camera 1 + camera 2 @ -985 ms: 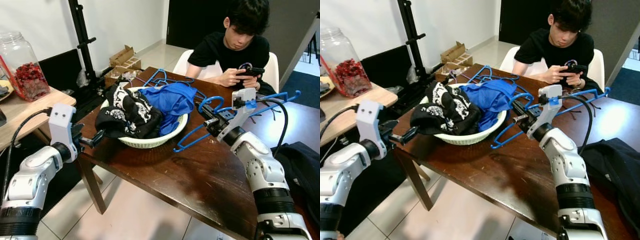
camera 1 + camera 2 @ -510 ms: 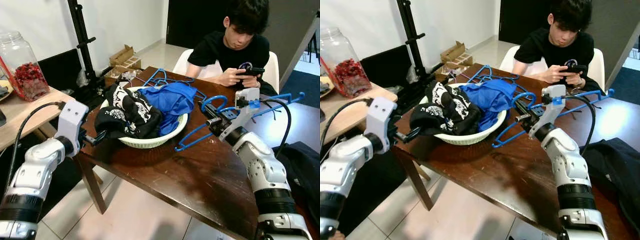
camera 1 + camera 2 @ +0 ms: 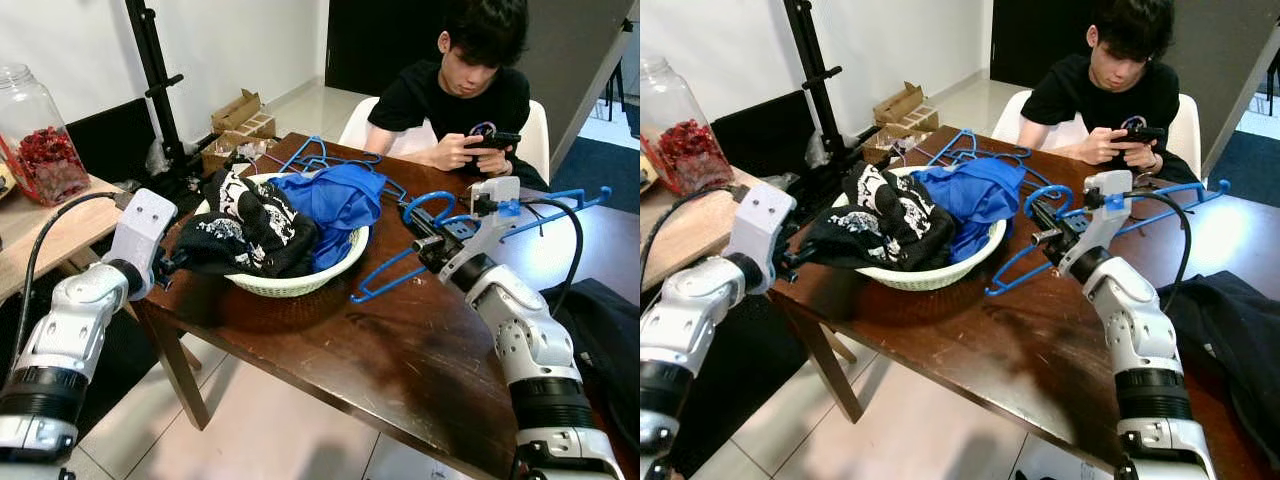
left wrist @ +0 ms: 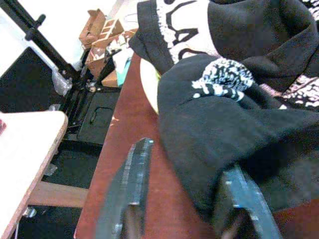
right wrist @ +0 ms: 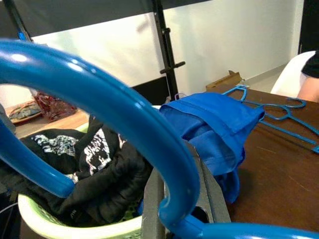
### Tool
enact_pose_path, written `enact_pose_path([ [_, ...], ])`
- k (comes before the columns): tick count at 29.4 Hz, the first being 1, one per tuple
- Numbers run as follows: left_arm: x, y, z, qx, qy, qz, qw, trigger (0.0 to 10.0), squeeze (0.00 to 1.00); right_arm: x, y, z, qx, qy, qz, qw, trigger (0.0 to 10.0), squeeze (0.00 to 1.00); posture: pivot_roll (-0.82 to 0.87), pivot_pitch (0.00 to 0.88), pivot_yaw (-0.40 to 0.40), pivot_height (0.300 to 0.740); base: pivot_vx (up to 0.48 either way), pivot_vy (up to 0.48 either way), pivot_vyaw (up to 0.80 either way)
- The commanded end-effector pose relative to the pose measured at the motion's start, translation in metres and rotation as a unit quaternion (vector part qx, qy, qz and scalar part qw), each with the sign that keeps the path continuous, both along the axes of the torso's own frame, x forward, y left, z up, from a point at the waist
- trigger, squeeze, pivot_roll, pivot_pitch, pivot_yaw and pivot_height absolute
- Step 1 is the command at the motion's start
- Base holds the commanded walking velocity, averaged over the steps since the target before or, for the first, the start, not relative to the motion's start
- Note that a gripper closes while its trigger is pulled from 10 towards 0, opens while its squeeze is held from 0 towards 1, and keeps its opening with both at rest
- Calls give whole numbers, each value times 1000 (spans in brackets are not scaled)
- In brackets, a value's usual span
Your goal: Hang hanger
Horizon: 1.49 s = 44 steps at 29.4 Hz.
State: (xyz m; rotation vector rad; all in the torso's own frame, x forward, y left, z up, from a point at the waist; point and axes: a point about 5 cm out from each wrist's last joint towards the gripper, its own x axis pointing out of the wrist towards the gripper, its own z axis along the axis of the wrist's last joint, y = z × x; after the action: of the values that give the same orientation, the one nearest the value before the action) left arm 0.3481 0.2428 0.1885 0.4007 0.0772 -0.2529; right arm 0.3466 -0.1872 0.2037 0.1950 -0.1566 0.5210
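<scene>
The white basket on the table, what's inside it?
A black patterned garment and a blue garment are heaped in the white basket. Anything beneath them is covered.

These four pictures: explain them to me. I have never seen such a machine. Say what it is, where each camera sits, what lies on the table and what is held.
This is a humanoid robot with two silver arms, each ending in two black fingers. The two wide pictures come from cameras in its head, looking down at a brown wooden table. The other two come from cameras on its wrists, looking along the fingers.

On the table stands a white basket holding a black patterned garment and a blue garment. More blue hangers lie behind it.

The right gripper is shut on a blue hanger. The left gripper is open around the black garment's edge at the table's corner. A person sits opposite, looking at a phone.
</scene>
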Motion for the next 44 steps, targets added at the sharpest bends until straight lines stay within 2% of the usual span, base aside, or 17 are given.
enact_pose_path([
  [1,0,6,3,9,-5,9,1000,0,0,-2,-1,-1,5,2,0,1000,10000,0,69,55,-21,735,0,0,0],
  [11,5,7,30,11,-52,16,998,0,0,-1,-3,-1,19,5,-6,1000,10000,0,71,50,-14,735,0,0,0],
  [12,5,2,55,3,-84,4,996,0,0,0,-3,-1,25,7,-8,1000,10000,0,80,45,-15,735,0,0,0],
  [15,4,-4,78,-9,-114,-10,993,0,0,0,-3,-2,29,8,-8,1000,10000,0,87,37,-12,735,0,0,0],
  [17,1,-12,116,-28,-160,-35,986,0,0,2,-2,-3,37,10,-8,999,10000,0,98,24,-7,735,0,0,0],
  [19,1,-12,116,-28,-160,-35,986,0,0,2,-2,-3,37,10,-8,999,10000,0,98,24,-7,735,0,0,0],
  [22,0,-14,139,-38,-191,-44,980,0,0,2,-1,-4,42,11,-9,999,10000,0,106,14,-3,735,0,0,0],
  [23,-6,-19,179,-29,-252,-57,966,0,0,3,1,-6,47,12,-9,999,10000,0,117,0,7,735,0,0,0],
  [24,-6,-19,179,-29,-252,-57,966,0,0,3,1,-6,47,12,-9,999,10000,0,117,0,7,735,0,0,0],
  [25,-18,-33,220,-24,-320,-86,943,0,0,3,2,-7,54,11,-9,998,10000,0,120,0,13,735,0,0,0],
  [26,-18,-33,220,-24,-320,-86,943,0,0,3,2,-7,54,11,-9,998,10000,0,120,0,13,735,0,0,0],
  [28,-43,-64,267,-13,-415,-139,899,0,0,4,4,-8,64,10,-13,998,10000,0,118,0,18,735,0,0,0],
  [31,-50,-75,276,-9,-444,-151,883,0,0,4,3,-8,71,10,-18,997,10000,0,118,0,19,735,0,0,0],
  [34,-64,-87,293,9,-507,-153,848,0,0,6,-6,-6,121,17,-31,992,10000,0,122,0,26,735,0,0,-450],
  [41,-70,-87,301,5,-523,-150,839,0,0,7,-11,-1,162,10,-31,986,10000,0,124,0,33,735,0,0,-800],
  [42,-77,-85,313,4,-547,-143,825,0,0,3,-24,22,250,-32,-9,968,10000,0,124,0,44,735,0,0,-800],
  [44,-77,-85,313,4,-547,-143,825,0,0,3,-24,22,250,-32,-9,968,10000,0,124,0,44,735,0,0,-800],
])
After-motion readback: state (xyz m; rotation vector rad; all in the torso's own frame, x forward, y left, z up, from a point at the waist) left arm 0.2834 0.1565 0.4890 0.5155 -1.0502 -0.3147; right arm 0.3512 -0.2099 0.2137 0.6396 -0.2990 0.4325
